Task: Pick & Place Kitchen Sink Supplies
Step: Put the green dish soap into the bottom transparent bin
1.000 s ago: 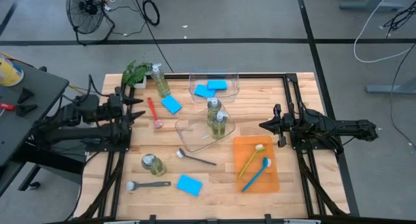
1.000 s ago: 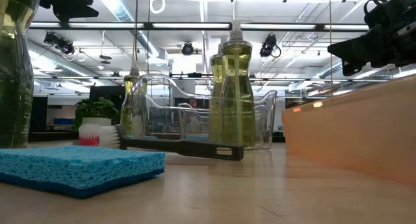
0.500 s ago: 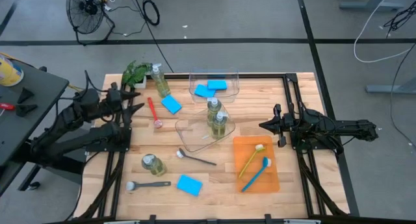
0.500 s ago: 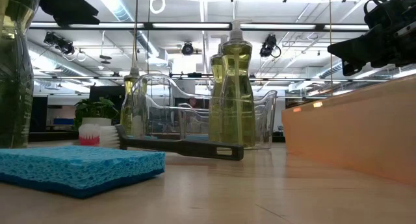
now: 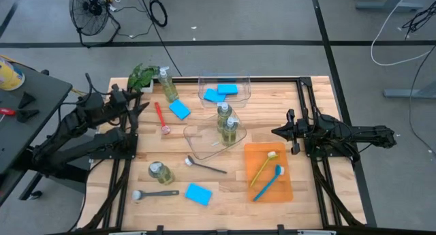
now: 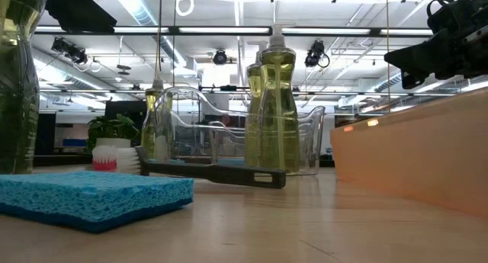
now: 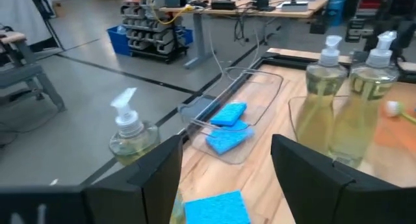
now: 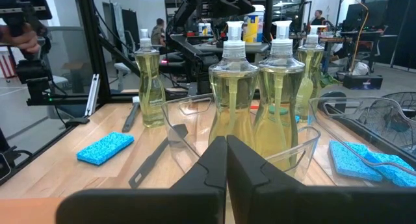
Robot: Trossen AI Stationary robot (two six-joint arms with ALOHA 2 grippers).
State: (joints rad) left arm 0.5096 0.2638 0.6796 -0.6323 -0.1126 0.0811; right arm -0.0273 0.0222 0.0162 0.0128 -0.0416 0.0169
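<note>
Hovering open left gripper [image 5: 141, 105] near pump bottle [image 5: 167, 85], right gripper [image 5: 276, 132] closed

Grey floor, black fan [image 5: 92, 7], ceiling strip lights [image 6: 229, 30]

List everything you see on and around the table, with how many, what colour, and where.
pump bottles: four, yellow-green; two in the middle bin, one by the plant, one front left
sponges: four, blue; two in the back bin, two on the table
brushes: five; yellow-green and blue on the tray, red and two grey on the table
bins: two, clear
tray: one, orange, right
plant: one, green, back left corner
left hand: open, by the plant
right hand: shut, right of the middle bin
</note>
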